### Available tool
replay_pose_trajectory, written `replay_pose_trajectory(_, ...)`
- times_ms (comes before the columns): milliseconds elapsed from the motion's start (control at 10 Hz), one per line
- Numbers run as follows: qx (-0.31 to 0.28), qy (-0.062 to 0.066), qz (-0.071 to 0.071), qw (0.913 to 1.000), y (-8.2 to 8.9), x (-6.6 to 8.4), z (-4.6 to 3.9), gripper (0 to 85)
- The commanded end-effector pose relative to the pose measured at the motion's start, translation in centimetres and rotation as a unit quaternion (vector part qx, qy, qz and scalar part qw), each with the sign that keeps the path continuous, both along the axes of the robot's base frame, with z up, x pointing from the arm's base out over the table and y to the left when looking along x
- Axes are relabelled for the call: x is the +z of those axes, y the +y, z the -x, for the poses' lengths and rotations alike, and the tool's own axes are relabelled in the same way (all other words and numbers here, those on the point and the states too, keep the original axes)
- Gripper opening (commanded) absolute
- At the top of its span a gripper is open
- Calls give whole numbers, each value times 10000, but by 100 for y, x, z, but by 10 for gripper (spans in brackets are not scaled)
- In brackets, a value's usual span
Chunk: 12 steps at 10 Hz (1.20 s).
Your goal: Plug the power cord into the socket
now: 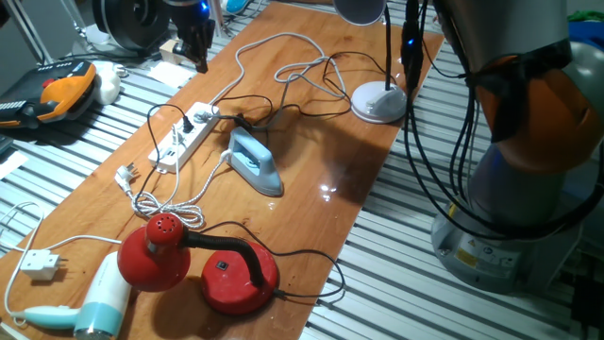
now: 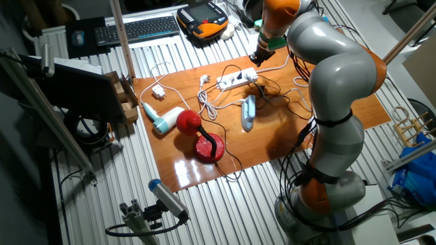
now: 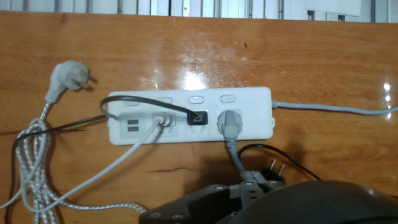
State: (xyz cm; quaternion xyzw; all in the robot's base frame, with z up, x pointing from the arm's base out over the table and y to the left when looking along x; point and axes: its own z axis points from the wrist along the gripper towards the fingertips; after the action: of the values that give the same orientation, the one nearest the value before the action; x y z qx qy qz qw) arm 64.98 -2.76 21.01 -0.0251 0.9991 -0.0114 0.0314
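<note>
The socket (image 3: 249, 102) is a long white power strip lying flat on the wooden table, also seen in one fixed view (image 1: 179, 146) and the other (image 2: 235, 79). One outlet holds a small black plug, one a grey plug, one a white lead. The power cord's black plug (image 3: 273, 169) lies loose on the table beside the strip, prongs bare, its thin black cable curling away (image 1: 241, 121). My gripper (image 3: 245, 183) hangs well above the table near its far edge (image 1: 198, 57) (image 2: 261, 56). It is shut and holds nothing.
A blue iron (image 1: 253, 162) lies next to the strip, and its braided cord's white plug (image 3: 65, 76) rests off the strip's end. A red lamp (image 1: 156, 250), a hair dryer (image 1: 99, 302) and a white lamp base (image 1: 379, 102) stand around, with cables crossing the table.
</note>
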Motion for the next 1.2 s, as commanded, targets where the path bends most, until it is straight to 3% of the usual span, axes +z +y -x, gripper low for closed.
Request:
replay_pose_trajectory(0, -30, 0, -24, 10000, 26, 11, 20, 0)
replay_pose_trajectory(800, 7, 46, -75, 10000, 178, 24, 170, 0)
replay_pose_trajectory(1100, 53, 78, -65, 9999, 188, 27, 185, 0)
